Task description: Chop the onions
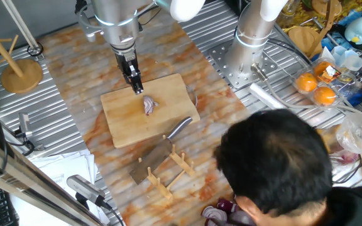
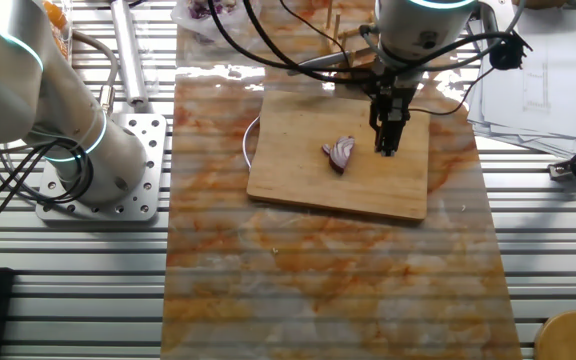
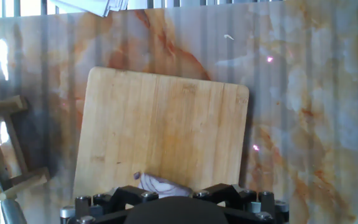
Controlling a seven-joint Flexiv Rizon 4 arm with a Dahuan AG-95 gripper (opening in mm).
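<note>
- One fixed view: small purple-and-white piece of red onion (image 1: pixel 149 105) lies near the middle of the pale rectangular wooden chopping board (image 1: pixel 124 119), set alone there, I judge, as the piece to be cut. The black two-finger gripper (image 1: pixel 137 88) hangs just beside it over the board, holding nothing; fingers look close together, but they are open
- A broad steel cleaver (image 1: pixel 159 154) rests in a slotted wooden rack (image 1: pixel 175 169) just off the board's near edge, handle up toward the board; likely parked for the arm to take, so chopping has not begun
- A dark-haired person's head (image 1: pixel 275 163) fills the lower right; oranges in a clear plastic box (image 1: pixel 316 85) sit well apart at the right
- The other fixed view: onion sits on the board just beside the fingertips, apart from them. Board lies on an orange-veined marble-patterned mat (image 2: pixel 318 270) over a ribbed metal table (image 2: pixel 568 250); a second silver arm base (image 2: pixel 98 160) stands bolted at the left
- Hand view: onion shows at the bottom edge, just in front of the gripper housing; the fingers themselves are spread to either side of it. Board, mat and part of the rack at left
</note>
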